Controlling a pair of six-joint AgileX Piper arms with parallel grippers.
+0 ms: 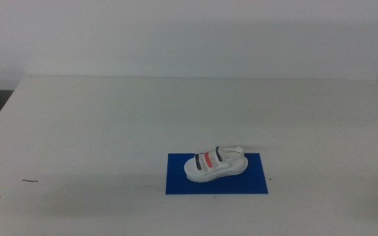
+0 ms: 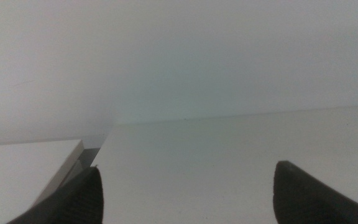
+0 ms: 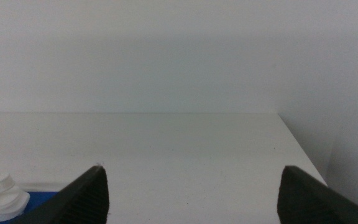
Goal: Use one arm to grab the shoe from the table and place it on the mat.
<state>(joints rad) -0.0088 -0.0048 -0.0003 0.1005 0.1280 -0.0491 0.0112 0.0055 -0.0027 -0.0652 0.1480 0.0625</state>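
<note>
1. Middle view: the shoe [image 1: 215, 164] lay on the blue mat [image 1: 254, 185], on the white worktop [image 1: 176, 111]. It looked light, with a stiff chunky sole and soft straps; gripping the sole's sides would probably suit best.
2. Left wrist view: the left pincer [image 2: 188, 193] was released, holding nothing.
3. Right wrist view: the right pincer [image 3: 194, 193] was spread wide and empty, the shoe well aside.

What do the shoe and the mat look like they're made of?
The shoe looks like moulded foam or plastic: a chunky matte white sole, with dark and red straps that may be fabric. The mat looks like thin foam, card or plastic sheet: flat, evenly blue, no gloss. The image is too soft to be sure.
</note>
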